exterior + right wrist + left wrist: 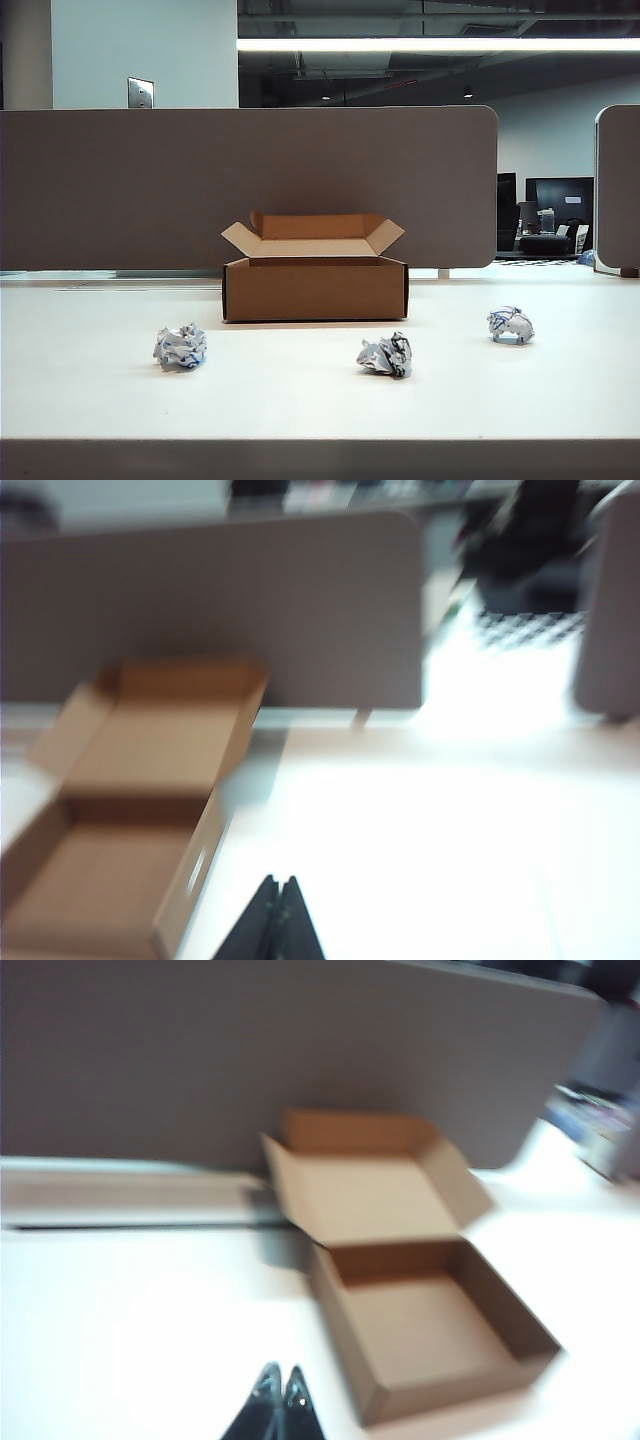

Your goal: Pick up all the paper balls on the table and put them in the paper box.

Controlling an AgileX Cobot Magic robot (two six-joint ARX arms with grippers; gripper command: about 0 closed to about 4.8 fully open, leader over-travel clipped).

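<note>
The left gripper (279,1388) shows only in its own wrist view, its two dark fingertips pressed together with nothing between them, hanging over bare white table (120,1340) just beside the open paper box (420,1330). The right gripper (280,900) looks the same in its wrist view: tips squeezed shut, holding nothing, above the table with the box close alongside. Neither arm appears in the exterior view.

In that exterior view the paper box (315,288) sits at the centre of the frame toward the back of the table (320,400), flaps spread, in front of a grey-brown partition panel (250,180). Three paper balls lie in front of it, well apart from one another: one at lower left (180,347), one just right of centre (386,355), one further right (510,325). The box interior looks empty
</note>
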